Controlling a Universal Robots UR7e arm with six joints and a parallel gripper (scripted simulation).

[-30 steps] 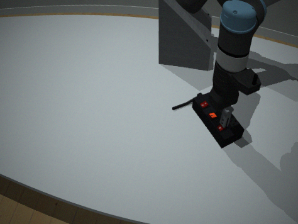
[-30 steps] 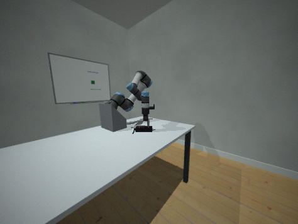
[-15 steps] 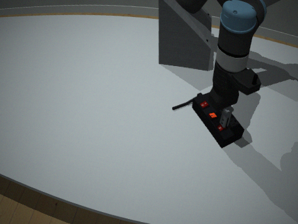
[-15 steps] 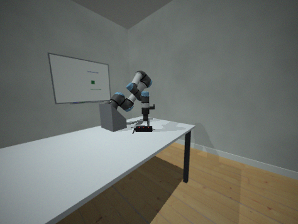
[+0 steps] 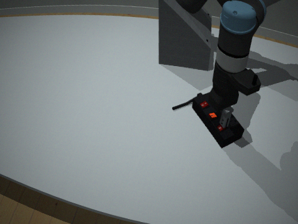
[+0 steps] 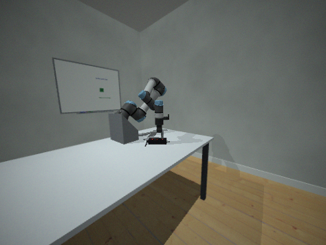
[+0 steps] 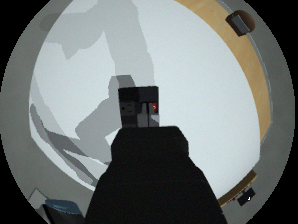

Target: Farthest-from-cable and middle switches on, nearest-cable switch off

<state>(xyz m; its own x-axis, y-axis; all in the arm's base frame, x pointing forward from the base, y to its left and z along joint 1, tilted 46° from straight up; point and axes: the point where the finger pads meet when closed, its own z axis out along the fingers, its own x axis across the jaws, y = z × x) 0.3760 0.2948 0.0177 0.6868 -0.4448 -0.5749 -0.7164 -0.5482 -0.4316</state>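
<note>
Wall whiteboard (image 6: 87, 87), grey wedge pedestal (image 5: 183, 41)

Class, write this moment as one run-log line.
gripper: shut, empty | fingers over far switch | middle switch brightest | near switch dim | strip flat

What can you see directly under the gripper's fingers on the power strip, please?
The shut gripper is over the power strip, beside the switch farthest from the cable. Whether the fingertips touch anything is hidden.
</note>
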